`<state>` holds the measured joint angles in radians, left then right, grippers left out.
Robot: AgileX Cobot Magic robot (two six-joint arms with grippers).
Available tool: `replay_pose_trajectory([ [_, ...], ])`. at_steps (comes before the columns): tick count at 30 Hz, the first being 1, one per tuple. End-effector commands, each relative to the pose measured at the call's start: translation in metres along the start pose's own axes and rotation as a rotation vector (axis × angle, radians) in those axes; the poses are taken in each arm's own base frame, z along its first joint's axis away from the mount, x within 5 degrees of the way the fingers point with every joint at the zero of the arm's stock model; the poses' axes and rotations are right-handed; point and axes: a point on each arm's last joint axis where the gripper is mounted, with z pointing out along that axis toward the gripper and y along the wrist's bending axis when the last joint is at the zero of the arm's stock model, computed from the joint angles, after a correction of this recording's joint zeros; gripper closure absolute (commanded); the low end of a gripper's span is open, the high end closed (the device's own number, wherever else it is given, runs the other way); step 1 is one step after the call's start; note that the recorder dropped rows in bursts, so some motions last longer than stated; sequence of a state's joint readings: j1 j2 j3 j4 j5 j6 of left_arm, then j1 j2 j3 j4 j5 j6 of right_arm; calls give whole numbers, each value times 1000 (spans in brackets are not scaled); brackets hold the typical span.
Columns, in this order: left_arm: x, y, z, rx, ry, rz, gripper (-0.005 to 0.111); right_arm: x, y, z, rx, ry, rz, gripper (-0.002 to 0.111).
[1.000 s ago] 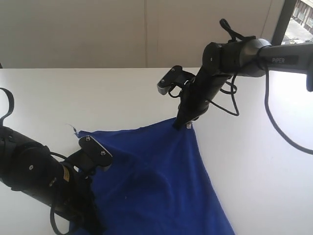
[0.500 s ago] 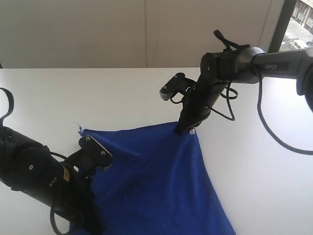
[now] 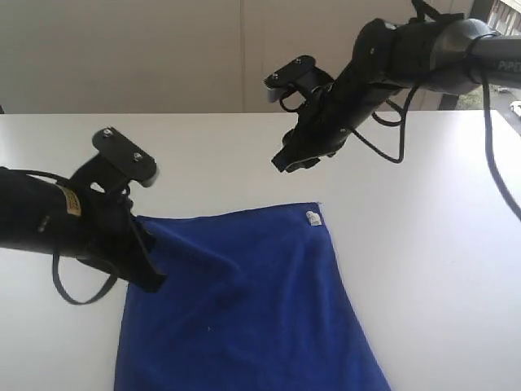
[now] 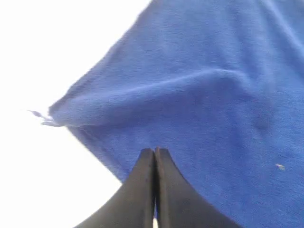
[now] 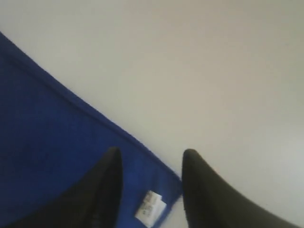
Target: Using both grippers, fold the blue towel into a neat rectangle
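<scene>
On a white tabletop (image 3: 423, 244), a large, deep royal-blue microfibre blue towel (image 3: 252, 309) lies spread between two black robot arms, its far edge now resting flat where a second ago its far right corner was pinned under the tool. The thin-fingered black right gripper (image 3: 291, 159) has let that corner go and lifted clear. Its jaws stand well apart and hold nothing, and the wrist camera looks down between them at the small white tag (image 5: 151, 206) sewn at the released corner. The left gripper (image 3: 151, 277), on the opposite arm, has swung higher and now sits at the cloth's left edge, fingers (image 4: 147, 171) pressed tight together over a soft ridge in the fabric. Whether a pinch of cloth is caught between them cannot be told from these views. The towel still lies spread out as before, with the tagged corner set in place. A raised crease near the left side and the towel's slanting right edge suggest the shape is not yet a tidy rectangle, so folding or smoothing likely remains.
</scene>
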<state>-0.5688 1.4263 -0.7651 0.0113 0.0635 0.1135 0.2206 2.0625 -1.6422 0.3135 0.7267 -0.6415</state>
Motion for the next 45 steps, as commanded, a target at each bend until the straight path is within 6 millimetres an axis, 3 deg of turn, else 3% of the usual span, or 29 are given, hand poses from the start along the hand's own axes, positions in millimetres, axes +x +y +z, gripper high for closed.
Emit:
replay_pose_trajectory([
  [1, 1, 29, 27, -56, 40, -77, 107, 10, 13, 27, -186, 20, 23, 94],
  [2, 0, 32, 45, -48, 85, -83, 107, 14, 16, 42, -239, 28, 47, 105],
  [3, 1, 33, 55, -41, 112, -84, 107, 16, 16, 48, -244, 30, 60, 108],
  [10, 7, 34, 94, -12, 213, -103, 107, 29, 6, 86, -165, 19, 91, 108],
  [36, 21, 29, 93, 45, 360, -18, 107, 42, -6, 93, -25, 123, 94, 108],
  [40, 10, 33, 91, 14, 267, -14, 107, 41, -5, 93, -40, 113, 119, 108],
  [45, -26, 42, 67, -44, 82, 7, 107, 37, -4, 89, -42, 92, 132, 108],
])
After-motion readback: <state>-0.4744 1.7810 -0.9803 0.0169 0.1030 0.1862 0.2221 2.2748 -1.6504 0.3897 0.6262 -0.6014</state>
